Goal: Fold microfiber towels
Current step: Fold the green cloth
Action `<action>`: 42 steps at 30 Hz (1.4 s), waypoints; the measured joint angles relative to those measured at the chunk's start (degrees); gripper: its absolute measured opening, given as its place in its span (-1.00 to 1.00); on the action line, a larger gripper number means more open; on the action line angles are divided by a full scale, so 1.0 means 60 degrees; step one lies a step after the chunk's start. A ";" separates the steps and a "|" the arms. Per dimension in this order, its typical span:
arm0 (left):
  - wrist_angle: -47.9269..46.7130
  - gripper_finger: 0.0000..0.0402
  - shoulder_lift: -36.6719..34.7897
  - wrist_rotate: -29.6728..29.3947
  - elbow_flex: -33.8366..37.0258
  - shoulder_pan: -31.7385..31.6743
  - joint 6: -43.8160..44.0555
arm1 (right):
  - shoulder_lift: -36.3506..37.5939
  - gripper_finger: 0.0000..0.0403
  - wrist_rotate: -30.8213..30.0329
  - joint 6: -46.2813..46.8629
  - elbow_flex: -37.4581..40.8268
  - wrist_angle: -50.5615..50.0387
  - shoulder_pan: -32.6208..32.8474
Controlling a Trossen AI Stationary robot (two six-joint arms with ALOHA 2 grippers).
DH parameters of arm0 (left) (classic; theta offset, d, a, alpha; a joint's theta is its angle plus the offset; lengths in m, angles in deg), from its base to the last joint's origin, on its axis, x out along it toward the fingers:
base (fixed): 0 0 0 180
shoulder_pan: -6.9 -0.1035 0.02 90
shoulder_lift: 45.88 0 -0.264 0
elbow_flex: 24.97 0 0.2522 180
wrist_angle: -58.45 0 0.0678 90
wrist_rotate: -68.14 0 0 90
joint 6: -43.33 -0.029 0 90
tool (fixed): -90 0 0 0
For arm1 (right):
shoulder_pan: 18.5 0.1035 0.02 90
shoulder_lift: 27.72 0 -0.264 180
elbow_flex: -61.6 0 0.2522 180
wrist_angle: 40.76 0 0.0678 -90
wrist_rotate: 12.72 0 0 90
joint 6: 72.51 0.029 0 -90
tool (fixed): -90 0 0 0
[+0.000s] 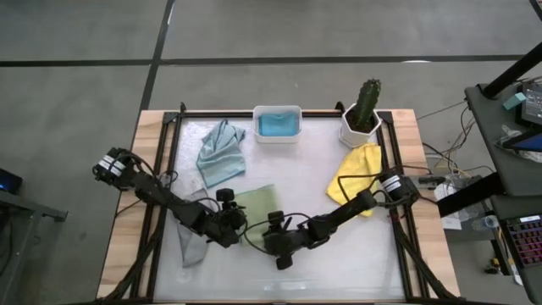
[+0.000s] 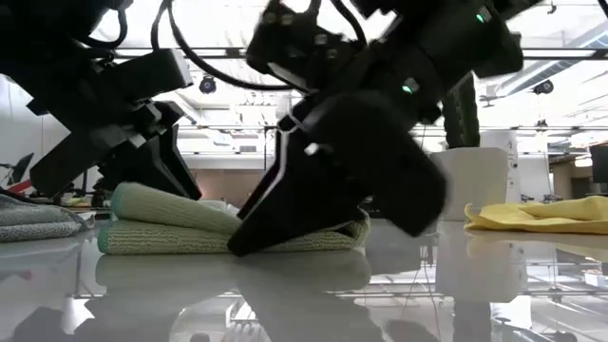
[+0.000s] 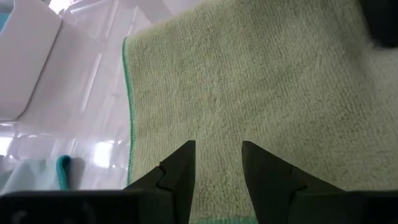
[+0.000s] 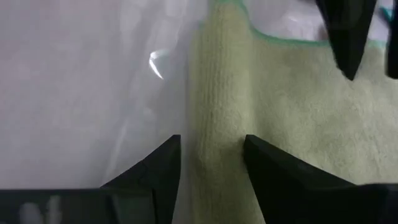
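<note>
The sage green microfiber towel lies folded over on itself near the middle of the glossy white table, its upper layer resting on the lower one in the low view. The left gripper sits low over that cloth with its two dark fingers parted and only flat fabric showing in the gap, so it grips nothing visible. The right gripper has its fingers on either side of the raised fold at the towel's edge (the ridge of cloth fills the space between them), not yet pinching it. From above, both dark arms meet at the green towel. A grey microfiber towel lies partly under the left arm, near the table's left side. The pale blue-grey towel lies crumpled farther back, beside a white rectangular plastic tub with the bright blue towel inside. The yellow towel lies rumpled at the right, just in front of a white pot holding a green cactus.
</note>
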 joint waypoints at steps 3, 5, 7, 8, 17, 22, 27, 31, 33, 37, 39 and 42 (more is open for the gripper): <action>0.0105 -0.42 0.0000 0.0022 0.0068 0.0000 0.0006 | -0.0216 -0.18 -0.0023 0.0009 -0.0551 -0.0914 -0.0031; 0.0151 -0.42 0.0000 0.0024 0.0068 -0.0008 0.0003 | -0.0300 -0.22 -0.0026 0.0005 -0.0748 -0.1194 -0.0034; 0.0177 -0.42 0.0000 0.0033 0.0068 -0.0026 0.0003 | -0.0363 -0.29 -0.0025 0.0005 -0.0836 -0.1248 -0.0038; 0.0191 -0.42 0.0000 0.0033 0.0068 -0.0040 0.0003 | -0.0370 -0.34 -0.0022 0.0005 -0.0859 -0.1249 -0.0050; 0.0217 -0.42 0.0000 0.0033 0.0068 -0.0055 -0.0046 | -0.0371 -0.92 0.0410 -0.0474 -0.1131 -0.1525 -0.0125; 0.0211 -0.42 0.0000 0.0071 0.0068 -0.0058 -0.0081 | -0.0011 -0.95 0.1877 -0.0496 -0.1443 -0.2570 -0.0172; 0.0246 -0.42 0.0000 0.0087 0.0093 -0.0058 -0.0019 | 0.0535 -0.95 0.3445 -0.0267 -0.1635 -0.3416 -0.0147; 0.0765 -0.42 0.0109 0.0108 0.0165 -0.0058 -0.0001 | 0.0863 -0.95 0.4485 -0.0094 -0.1686 -0.3763 -0.0173; 0.1298 -0.42 0.0222 0.0273 0.0188 -0.0060 -0.0013 | 0.1049 -0.96 0.4802 0.0020 -0.1731 -0.3763 -0.0161; 0.2036 -0.42 0.0705 0.0649 0.0199 -0.0066 -0.0271 | 0.1217 -0.96 0.5506 0.0064 -0.1774 -0.3825 -0.0147; 0.2390 -0.42 0.1010 0.0920 0.0196 -0.0069 -0.0285 | 0.1226 -0.96 0.5547 0.0057 -0.1847 -0.3970 -0.0163; 0.3234 -0.42 0.1475 0.1098 0.0184 -0.0069 -0.0287 | 0.1226 -0.96 0.5567 -0.0036 -0.2023 -0.4063 -0.0268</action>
